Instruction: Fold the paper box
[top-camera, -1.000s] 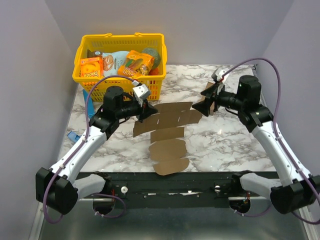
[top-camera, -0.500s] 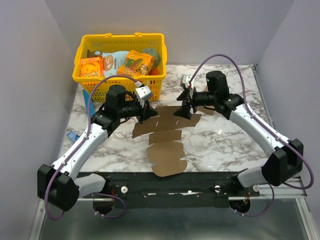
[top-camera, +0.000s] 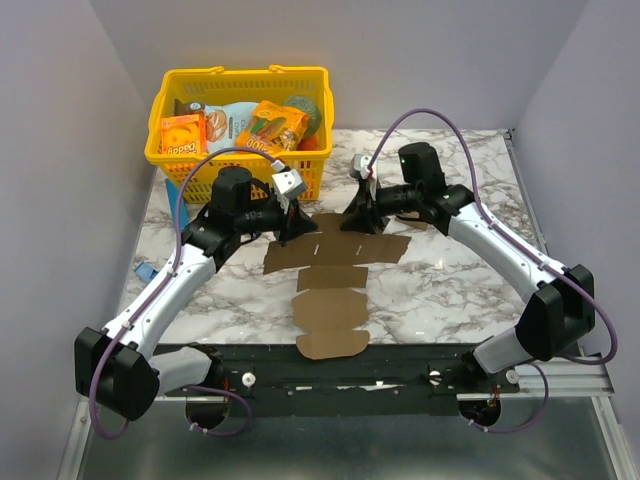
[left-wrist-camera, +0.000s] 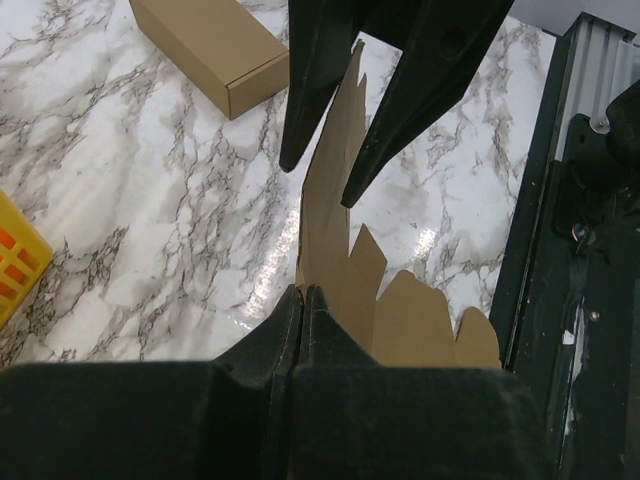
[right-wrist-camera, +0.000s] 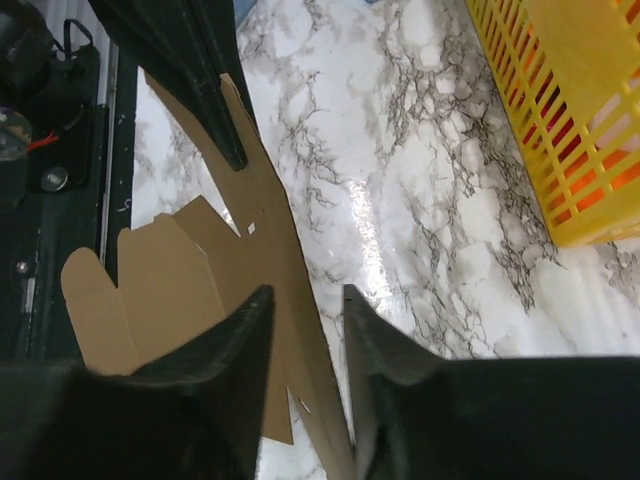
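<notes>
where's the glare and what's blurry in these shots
Left wrist view: a bright glare patch on the marble table, and the left pincer, close to the lens, looks dark and soft. Right wrist view: a glare streak beside the paper box, and the right pincer is underexposed. Top external view: evenly lit and sharp.

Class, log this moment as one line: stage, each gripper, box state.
stage: grasping, pre-fold | left gripper: shut on paper box far edge | right gripper: open, straddling same edge | paper box: unfolded sheet
</notes>
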